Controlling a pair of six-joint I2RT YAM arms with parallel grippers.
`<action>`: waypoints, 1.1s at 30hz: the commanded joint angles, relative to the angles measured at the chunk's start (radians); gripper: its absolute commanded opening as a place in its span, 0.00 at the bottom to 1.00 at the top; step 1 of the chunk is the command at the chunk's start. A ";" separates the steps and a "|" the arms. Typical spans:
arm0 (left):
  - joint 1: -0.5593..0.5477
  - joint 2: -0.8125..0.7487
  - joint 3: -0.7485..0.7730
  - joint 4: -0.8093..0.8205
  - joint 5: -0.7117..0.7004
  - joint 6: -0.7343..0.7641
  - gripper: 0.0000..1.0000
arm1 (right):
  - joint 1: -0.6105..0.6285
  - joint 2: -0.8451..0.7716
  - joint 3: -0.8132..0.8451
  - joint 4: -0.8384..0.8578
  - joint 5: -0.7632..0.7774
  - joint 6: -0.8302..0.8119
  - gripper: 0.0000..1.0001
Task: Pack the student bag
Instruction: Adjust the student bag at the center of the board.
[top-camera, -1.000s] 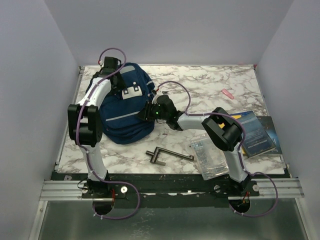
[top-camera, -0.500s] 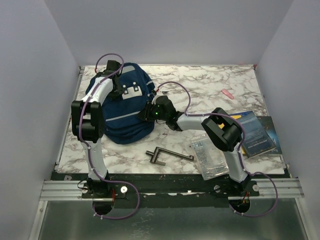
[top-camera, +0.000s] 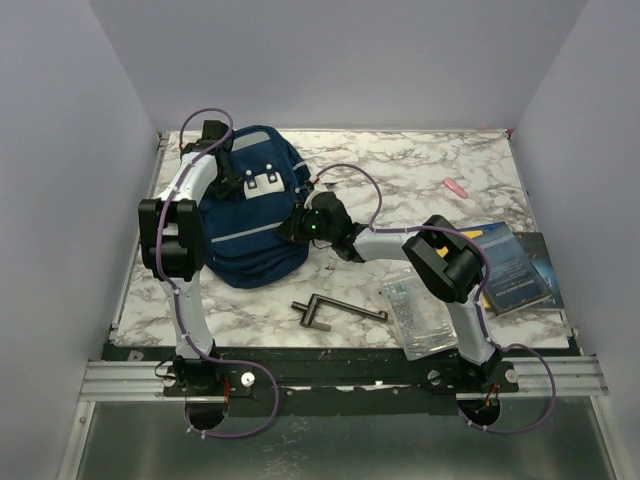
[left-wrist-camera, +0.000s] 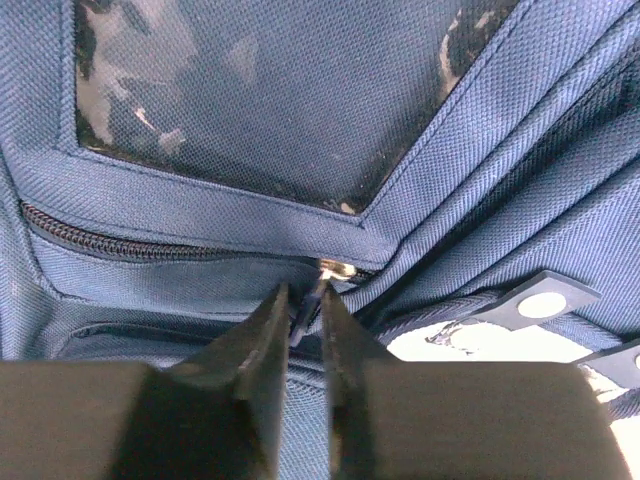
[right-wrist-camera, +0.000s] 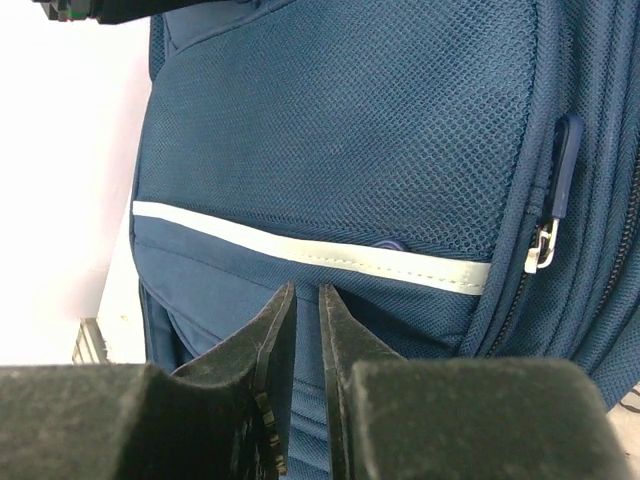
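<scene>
Your left pincer, pinching the zip pull between its tips, has shifted along the student bag while your right pincer clamps fabric, so opening seems underway.

left gripper: jaws nearly together | right gripper: jaws nearly together

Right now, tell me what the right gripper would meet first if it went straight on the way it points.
The student bag: the right gripper, jaws nearly closed, points at its front panel below the grey stripe and seems to touch the fabric, though depth is unclear.
</scene>
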 joint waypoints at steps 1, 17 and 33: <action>0.014 0.019 0.064 0.008 0.060 0.024 0.11 | -0.005 0.038 -0.022 -0.080 0.072 0.012 0.18; 0.203 -0.095 -0.016 -0.081 0.260 0.336 0.00 | -0.010 0.054 -0.004 -0.279 0.268 0.180 0.05; 0.246 -0.153 -0.236 -0.018 0.568 0.320 0.00 | -0.078 0.070 0.259 -0.437 0.294 -0.304 0.32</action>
